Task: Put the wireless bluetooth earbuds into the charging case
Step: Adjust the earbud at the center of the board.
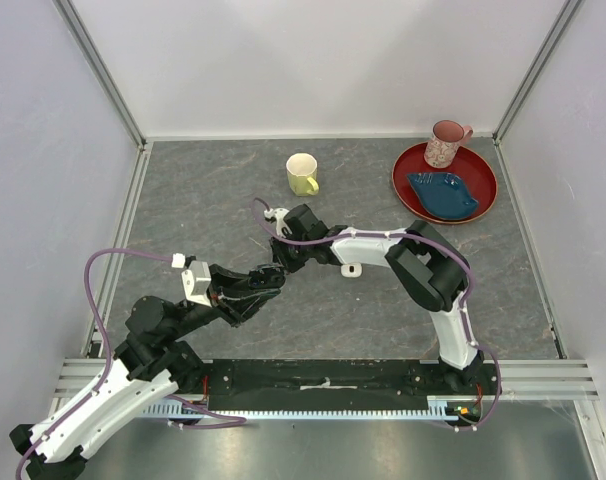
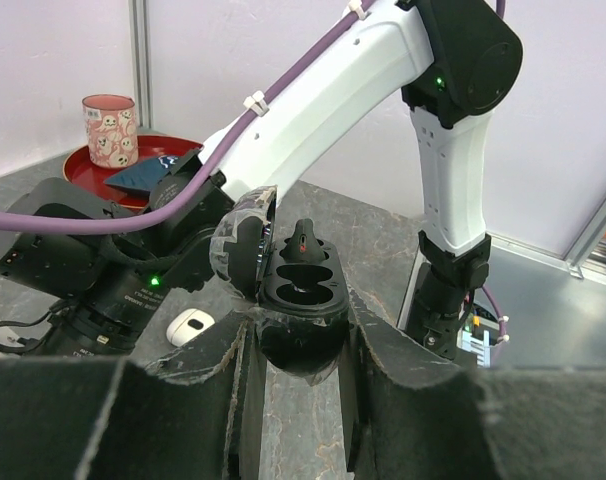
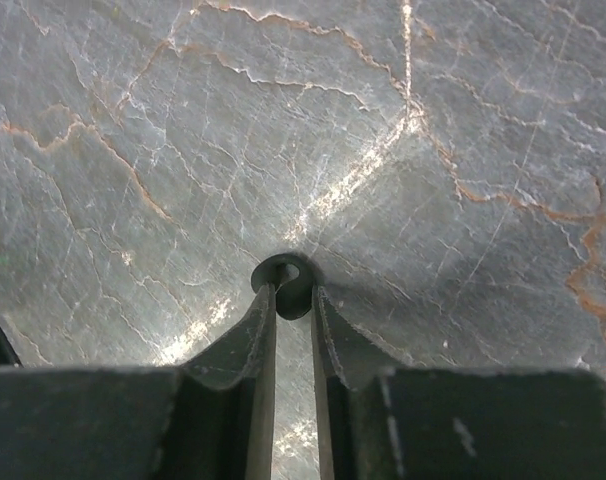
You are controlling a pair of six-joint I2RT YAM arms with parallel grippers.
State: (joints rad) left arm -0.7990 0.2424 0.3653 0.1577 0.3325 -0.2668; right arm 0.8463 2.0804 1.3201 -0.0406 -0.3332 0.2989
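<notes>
My left gripper point(image 2: 301, 318) is shut on a black charging case point(image 2: 301, 290), held above the table with its lid point(image 2: 241, 243) swung open to the left. One black earbud point(image 2: 303, 243) with a red dot stands at the case's far slot, and the near slots look dark and hollow. In the right wrist view my right gripper point(image 3: 294, 291) is shut on another small black earbud point(image 3: 298, 303), low over the grey marbled table point(image 3: 433, 120). From above, both grippers meet near the table's middle point(image 1: 278, 268).
A small white oval object point(image 1: 351, 268) lies on the table beside the right arm and shows in the left wrist view point(image 2: 190, 325). At the back stand a yellow mug point(image 1: 302, 174) and a red plate point(image 1: 483, 200) carrying a blue dish point(image 1: 443, 195) and a pink cup point(image 1: 446, 143).
</notes>
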